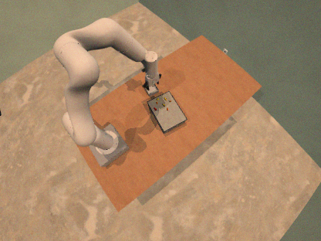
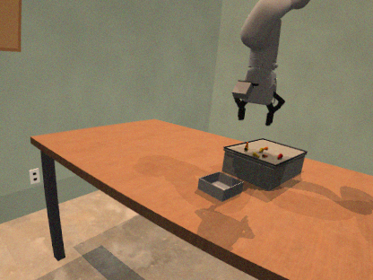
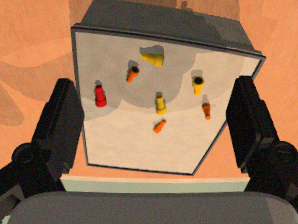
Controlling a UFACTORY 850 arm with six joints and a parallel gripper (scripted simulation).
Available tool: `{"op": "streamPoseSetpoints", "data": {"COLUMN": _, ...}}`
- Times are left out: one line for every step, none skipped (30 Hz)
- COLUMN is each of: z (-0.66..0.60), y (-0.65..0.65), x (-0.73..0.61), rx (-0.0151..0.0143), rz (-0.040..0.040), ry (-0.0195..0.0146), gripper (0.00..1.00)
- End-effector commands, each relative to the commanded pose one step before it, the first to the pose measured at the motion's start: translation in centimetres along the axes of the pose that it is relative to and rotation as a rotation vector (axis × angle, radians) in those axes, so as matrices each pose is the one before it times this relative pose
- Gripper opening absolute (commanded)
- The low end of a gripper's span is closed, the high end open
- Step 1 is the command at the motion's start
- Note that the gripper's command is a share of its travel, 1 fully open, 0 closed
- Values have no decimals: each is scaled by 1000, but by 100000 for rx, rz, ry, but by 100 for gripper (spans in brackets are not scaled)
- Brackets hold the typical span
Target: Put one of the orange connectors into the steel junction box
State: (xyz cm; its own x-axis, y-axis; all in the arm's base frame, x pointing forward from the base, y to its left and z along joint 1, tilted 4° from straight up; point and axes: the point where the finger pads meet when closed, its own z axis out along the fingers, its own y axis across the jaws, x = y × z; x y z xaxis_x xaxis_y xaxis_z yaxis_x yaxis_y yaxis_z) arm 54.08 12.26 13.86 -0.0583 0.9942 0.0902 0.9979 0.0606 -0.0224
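Observation:
The grey tool case (image 2: pixel 264 163) stands on the table, and several small connectors lie on its pale lid (image 3: pixel 156 106). Three of them are orange (image 3: pixel 133 72) (image 3: pixel 158 125) (image 3: pixel 206 107); the others are yellow (image 3: pixel 152 58) and one is red (image 3: pixel 100 95). The open, empty junction box (image 2: pixel 221 185) sits on the table beside the case. My gripper (image 2: pixel 255 118) is open and empty, and hangs well above the case's end nearest the box. In the wrist view its two fingers frame the lid. In the overhead view the gripper (image 1: pixel 151 88) hides the box.
The case lid (image 1: pixel 167 110) has a thin dark raised rim. The wooden table (image 2: pixel 179 179) stretches to the left of the box. The arm's base (image 1: pixel 104 147) stands at the table's left edge in the overhead view.

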Motion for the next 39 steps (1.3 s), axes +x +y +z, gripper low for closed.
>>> {"op": "streamPoseSetpoints", "data": {"z": -316, "y": 454, "x": -1573, "rx": -730, "rz": 1644, "ry": -665, "gripper": 100}}
{"op": "streamPoseSetpoints", "data": {"z": 0, "y": 0, "x": 0, "rx": 0, "rz": 0, "ry": 0, "gripper": 100}}
{"op": "streamPoseSetpoints", "data": {"z": -44, "y": 62, "x": -327, "rx": -106, "rz": 352, "ry": -143, "gripper": 100}}
{"op": "streamPoseSetpoints", "data": {"z": -38, "y": 54, "x": -289, "rx": -93, "rz": 311, "ry": -127, "gripper": 100}}
{"op": "streamPoseSetpoints", "data": {"z": -33, "y": 47, "x": -253, "rx": -81, "rz": 272, "ry": -111, "gripper": 100}}
{"op": "streamPoseSetpoints", "data": {"z": -28, "y": 40, "x": -218, "rx": -69, "rz": 235, "ry": -96, "gripper": 100}}
{"op": "streamPoseSetpoints", "data": {"z": -24, "y": 34, "x": -186, "rx": -59, "rz": 199, "ry": -82, "gripper": 100}}
{"op": "streamPoseSetpoints", "data": {"z": -20, "y": 28, "x": -155, "rx": -49, "rz": 167, "ry": -68, "gripper": 100}}
{"op": "streamPoseSetpoints", "data": {"z": -16, "y": 23, "x": -127, "rx": -40, "rz": 136, "ry": -56, "gripper": 100}}
{"op": "streamPoseSetpoints", "data": {"z": -13, "y": 18, "x": -101, "rx": -32, "rz": 109, "ry": -45, "gripper": 100}}
{"op": "streamPoseSetpoints", "data": {"z": -10, "y": 14, "x": -78, "rx": -24, "rz": 84, "ry": -34, "gripper": 100}}
{"op": "streamPoseSetpoints", "data": {"z": -7, "y": 10, "x": -57, "rx": -18, "rz": 61, "ry": -25, "gripper": 100}}
{"op": "streamPoseSetpoints", "data": {"z": -5, "y": 7, "x": -40, "rx": -12, "rz": 43, "ry": -18, "gripper": 100}}
{"op": "streamPoseSetpoints", "data": {"z": -3, "y": 5, "x": -25, "rx": -8, "rz": 27, "ry": -11, "gripper": 100}}
{"op": "streamPoseSetpoints", "data": {"z": -2, "y": 2, "x": -14, "rx": -4, "rz": 15, "ry": -6, "gripper": 100}}
{"op": "streamPoseSetpoints", "data": {"z": -1, "y": 1, "x": -6, "rx": -2, "rz": 6, "ry": -3, "gripper": 100}}
{"op": "streamPoseSetpoints", "data": {"z": 0, "y": 0, "x": -1, "rx": 0, "rz": 1, "ry": -1, "gripper": 100}}
{"op": "streamPoseSetpoints", "data": {"z": 0, "y": 0, "x": 0, "rx": 0, "rz": 0, "ry": 0, "gripper": 100}}
{"op": "streamPoseSetpoints", "data": {"z": 0, "y": 0, "x": 0, "rx": 0, "rz": 0, "ry": 0, "gripper": 100}}
{"op": "streamPoseSetpoints", "data": {"z": 0, "y": 0, "x": 0, "rx": 0, "rz": 0, "ry": 0, "gripper": 100}}
{"op": "streamPoseSetpoints", "data": {"z": 0, "y": 0, "x": 0, "rx": 0, "rz": 0, "ry": 0, "gripper": 100}}
{"op": "streamPoseSetpoints", "data": {"z": 0, "y": 0, "x": 0, "rx": 0, "rz": 0, "ry": 0, "gripper": 100}}
{"op": "streamPoseSetpoints", "data": {"z": 0, "y": 0, "x": 0, "rx": 0, "rz": 0, "ry": 0, "gripper": 100}}
{"op": "streamPoseSetpoints", "data": {"z": 0, "y": 0, "x": 0, "rx": 0, "rz": 0, "ry": 0, "gripper": 100}}
{"op": "streamPoseSetpoints", "data": {"z": 0, "y": 0, "x": 0, "rx": 0, "rz": 0, "ry": 0, "gripper": 100}}
{"op": "streamPoseSetpoints", "data": {"z": 0, "y": 0, "x": 0, "rx": 0, "rz": 0, "ry": 0, "gripper": 100}}
{"op": "streamPoseSetpoints", "data": {"z": 0, "y": 0, "x": 0, "rx": 0, "rz": 0, "ry": 0, "gripper": 100}}
{"op": "streamPoseSetpoints", "data": {"z": 0, "y": 0, "x": 0, "rx": 0, "rz": 0, "ry": 0, "gripper": 100}}
{"op": "streamPoseSetpoints", "data": {"z": 0, "y": 0, "x": 0, "rx": 0, "rz": 0, "ry": 0, "gripper": 100}}
{"op": "streamPoseSetpoints", "data": {"z": 0, "y": 0, "x": 0, "rx": 0, "rz": 0, "ry": 0, "gripper": 100}}
{"op": "streamPoseSetpoints", "data": {"z": 0, "y": 0, "x": 0, "rx": 0, "rz": 0, "ry": 0, "gripper": 100}}
{"op": "streamPoseSetpoints", "data": {"z": 0, "y": 0, "x": 0, "rx": 0, "rz": 0, "ry": 0, "gripper": 100}}
{"op": "streamPoseSetpoints", "data": {"z": 0, "y": 0, "x": 0, "rx": 0, "rz": 0, "ry": 0, "gripper": 100}}
{"op": "streamPoseSetpoints", "data": {"z": 0, "y": 0, "x": 0, "rx": 0, "rz": 0, "ry": 0, "gripper": 100}}
{"op": "streamPoseSetpoints", "data": {"z": 0, "y": 0, "x": 0, "rx": 0, "rz": 0, "ry": 0, "gripper": 100}}
{"op": "streamPoseSetpoints", "data": {"z": 0, "y": 0, "x": 0, "rx": 0, "rz": 0, "ry": 0, "gripper": 100}}
{"op": "streamPoseSetpoints", "data": {"z": 0, "y": 0, "x": 0, "rx": 0, "rz": 0, "ry": 0, "gripper": 100}}
{"op": "streamPoseSetpoints", "data": {"z": 0, "y": 0, "x": 0, "rx": 0, "rz": 0, "ry": 0, "gripper": 100}}
{"op": "streamPoseSetpoints", "data": {"z": 0, "y": 0, "x": 0, "rx": 0, "rz": 0, "ry": 0, "gripper": 100}}
